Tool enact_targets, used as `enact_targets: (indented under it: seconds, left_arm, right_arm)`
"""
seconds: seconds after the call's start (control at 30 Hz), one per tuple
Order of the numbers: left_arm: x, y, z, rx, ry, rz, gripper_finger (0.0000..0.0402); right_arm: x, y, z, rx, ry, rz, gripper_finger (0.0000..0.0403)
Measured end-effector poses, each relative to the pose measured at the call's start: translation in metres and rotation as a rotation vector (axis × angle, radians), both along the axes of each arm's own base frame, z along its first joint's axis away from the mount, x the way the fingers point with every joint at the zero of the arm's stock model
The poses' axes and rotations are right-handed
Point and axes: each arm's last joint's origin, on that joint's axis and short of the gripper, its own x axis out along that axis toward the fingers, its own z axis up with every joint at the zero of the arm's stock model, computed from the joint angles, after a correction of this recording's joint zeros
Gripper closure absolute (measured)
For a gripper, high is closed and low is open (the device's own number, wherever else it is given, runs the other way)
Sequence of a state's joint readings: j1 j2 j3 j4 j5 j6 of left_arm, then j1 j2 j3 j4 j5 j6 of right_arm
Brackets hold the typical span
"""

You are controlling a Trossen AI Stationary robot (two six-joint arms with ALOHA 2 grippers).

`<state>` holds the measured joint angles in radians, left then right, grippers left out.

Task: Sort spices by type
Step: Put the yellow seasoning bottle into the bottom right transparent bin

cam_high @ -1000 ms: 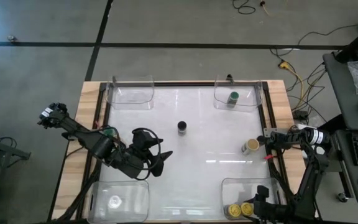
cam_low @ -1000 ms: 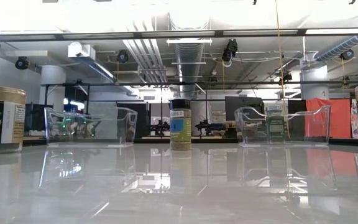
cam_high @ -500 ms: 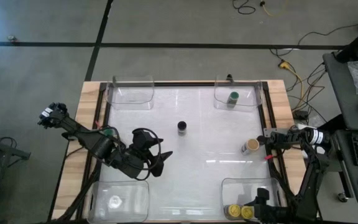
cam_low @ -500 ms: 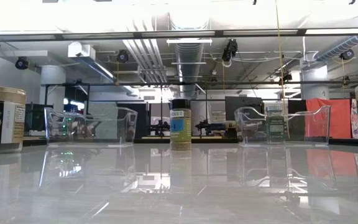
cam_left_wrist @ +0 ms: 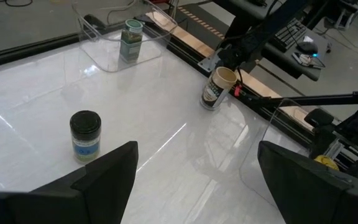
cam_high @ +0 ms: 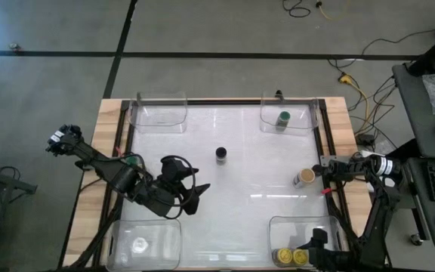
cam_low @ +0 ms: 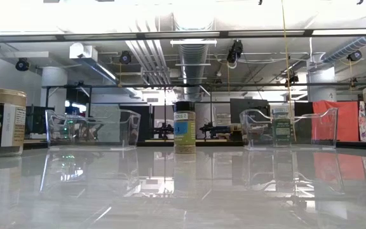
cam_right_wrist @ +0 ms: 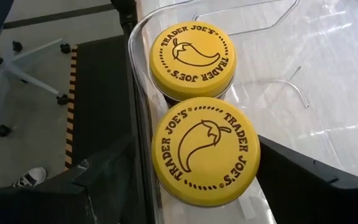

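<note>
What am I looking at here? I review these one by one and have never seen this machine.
Two dark robot arms work at a white table. One camera looks straight down, one sits at table height, and one rides on each wrist. Clear tubs stand at the corners. The right gripper hangs open above two yellow-lidded spice jars in the near right tub, holding neither. The left gripper waits open and empty near the table's middle. A black-lidded jar stands loose, a tan-lidded jar sits by the right edge, and a green-lidded jar is in the far right tub.

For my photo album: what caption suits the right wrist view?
Two yellow jars side by side in a clear tub, the open right pincer straddling one.
</note>
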<state>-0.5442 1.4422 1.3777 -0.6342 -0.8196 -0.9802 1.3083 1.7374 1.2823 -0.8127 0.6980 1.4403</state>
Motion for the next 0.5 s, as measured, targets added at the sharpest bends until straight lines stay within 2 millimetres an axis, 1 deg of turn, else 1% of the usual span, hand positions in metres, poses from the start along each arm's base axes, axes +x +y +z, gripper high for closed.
enact_targets:
  seconds: [0.3,0.5]
  left_arm:
    - [0.0001,-0.0001,0.0002,-0.001,-0.002,0.000,0.0086]
    - [0.0001,-0.0001,0.0001,0.001,-0.001,-0.001,0.0086]
  right_arm:
    - [-0.0003,-0.0011,0.0033,0.001,-0.002,0.008,0.0082]
    - [-0.0012,-0.0046,0.0080,-0.002,0.000,0.003,0.0078]
